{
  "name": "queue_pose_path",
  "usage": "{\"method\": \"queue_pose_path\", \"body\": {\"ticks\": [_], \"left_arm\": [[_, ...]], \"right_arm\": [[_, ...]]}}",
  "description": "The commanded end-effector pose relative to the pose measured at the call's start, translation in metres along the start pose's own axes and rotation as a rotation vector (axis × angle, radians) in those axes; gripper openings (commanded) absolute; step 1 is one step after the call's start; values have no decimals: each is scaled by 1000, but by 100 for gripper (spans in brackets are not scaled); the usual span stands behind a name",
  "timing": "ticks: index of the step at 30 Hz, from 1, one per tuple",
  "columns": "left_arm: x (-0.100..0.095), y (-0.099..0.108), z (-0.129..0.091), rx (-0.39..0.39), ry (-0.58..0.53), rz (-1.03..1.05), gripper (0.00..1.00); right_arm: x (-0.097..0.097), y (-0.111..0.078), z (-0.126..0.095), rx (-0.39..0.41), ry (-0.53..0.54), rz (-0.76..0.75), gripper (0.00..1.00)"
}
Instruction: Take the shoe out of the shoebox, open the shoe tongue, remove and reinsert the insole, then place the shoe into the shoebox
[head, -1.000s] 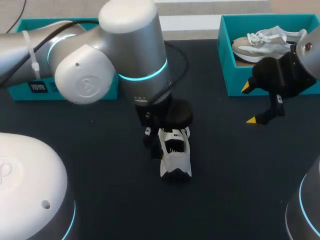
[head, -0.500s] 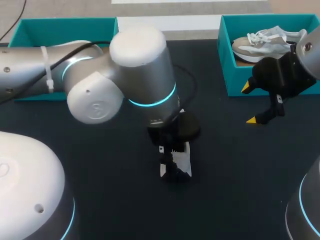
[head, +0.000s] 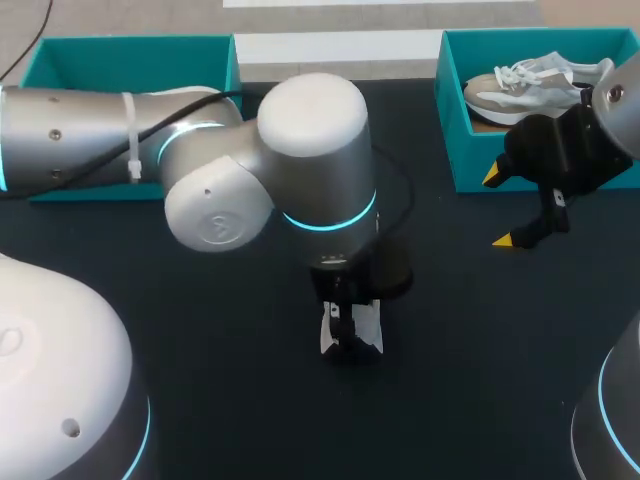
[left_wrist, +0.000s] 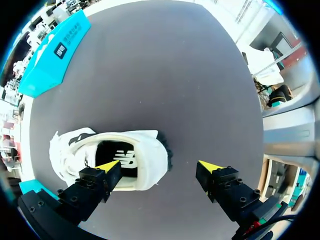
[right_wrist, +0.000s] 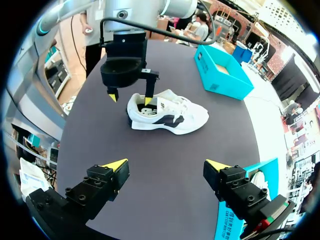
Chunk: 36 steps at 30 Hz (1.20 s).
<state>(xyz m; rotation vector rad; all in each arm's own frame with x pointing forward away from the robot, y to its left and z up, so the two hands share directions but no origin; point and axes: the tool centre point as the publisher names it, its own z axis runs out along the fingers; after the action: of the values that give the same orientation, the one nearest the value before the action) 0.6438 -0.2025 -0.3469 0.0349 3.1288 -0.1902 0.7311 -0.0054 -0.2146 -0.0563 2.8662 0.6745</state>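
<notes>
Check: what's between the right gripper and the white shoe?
Only bare table, as the right wrist view shows, between the right gripper and the white shoe. The left gripper is at the shoe's heel end, not in that gap.

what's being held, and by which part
Nothing is held. The left gripper has open jaws straddling the heel of the white and black sneaker; the right gripper is empty.

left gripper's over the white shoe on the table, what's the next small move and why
Probably lower the left gripper a little and shut it on the heel rim. It is open, straddling the heel of the white shoe: one finger over the opening above the insole, the other over bare table behind it. That grip might steady the shoe for the insole step.
</notes>
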Motion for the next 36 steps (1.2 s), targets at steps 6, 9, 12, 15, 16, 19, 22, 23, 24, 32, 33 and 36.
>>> {"method": "queue_pose_path", "body": {"ticks": [6,9,12,15,16,19,22,23,24,32,33,36], "left_arm": [[1,-5,27,-43,-15,9,100],[-1,-6,32,-52,-26,6,97],[-2,-7,37,-57,-24,4,95],[-3,-7,44,-72,-13,4,93],[-4,-6,46,-75,-10,3,92],[-4,-4,50,-90,-5,1,84],[-3,0,51,-100,3,1,57],[-2,1,51,-102,4,2,54],[-2,2,51,-103,5,2,49],[-1,7,52,-130,77,-15,20],[-1,8,51,-133,89,-15,16],[-1,12,51,-153,127,-17,0]], "right_arm": [[0,1,2,5,0,1,100],[0,1,2,5,0,1,100],[0,1,2,5,0,1,100],[0,1,2,5,0,1,100],[0,1,2,5,0,1,100],[0,1,2,5,0,1,100],[0,1,2,5,0,1,100],[0,1,2,5,0,1,100],[0,1,2,5,0,1,100],[0,1,2,5,0,1,100],[0,1,2,5,0,1,100],[0,1,2,5,0,1,100]]}}
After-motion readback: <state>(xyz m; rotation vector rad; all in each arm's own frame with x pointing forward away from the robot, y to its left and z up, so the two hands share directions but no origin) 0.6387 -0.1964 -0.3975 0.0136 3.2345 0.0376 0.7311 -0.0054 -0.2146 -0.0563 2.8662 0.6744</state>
